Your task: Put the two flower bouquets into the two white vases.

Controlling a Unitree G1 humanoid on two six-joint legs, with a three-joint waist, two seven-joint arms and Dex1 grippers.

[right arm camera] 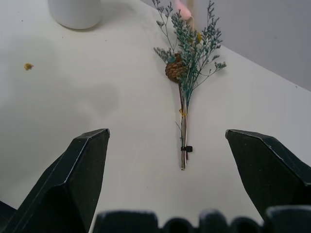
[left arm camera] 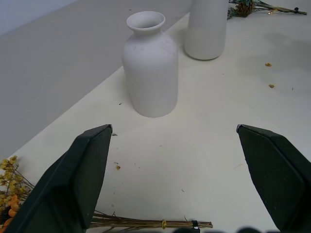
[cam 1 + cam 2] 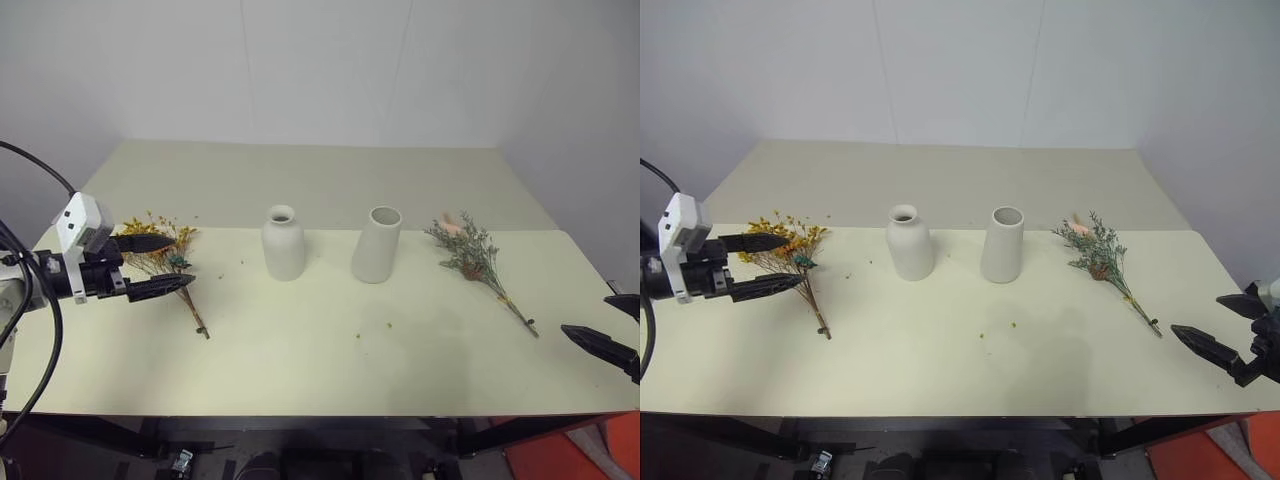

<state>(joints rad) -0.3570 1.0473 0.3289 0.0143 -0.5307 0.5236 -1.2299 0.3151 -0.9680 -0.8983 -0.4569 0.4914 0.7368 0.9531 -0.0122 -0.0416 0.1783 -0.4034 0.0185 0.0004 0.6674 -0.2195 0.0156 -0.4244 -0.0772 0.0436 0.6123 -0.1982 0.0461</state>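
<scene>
Both black two-fingered grippers, left [image 3: 160, 265] and right [image 3: 1220, 325], gape empty; the right is cut off at the frame edge, near the feathery grey-green pine-cone bouquet [image 3: 1098, 255].

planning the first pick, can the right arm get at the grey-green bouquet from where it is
Probably yes: the right end effector is open, facing the grey-green bouquet, which lies flat on the table with nothing between.

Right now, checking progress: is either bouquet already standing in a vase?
No, the yellow-orange bouquet and grey-green bouquet both lie flat on the table.
</scene>
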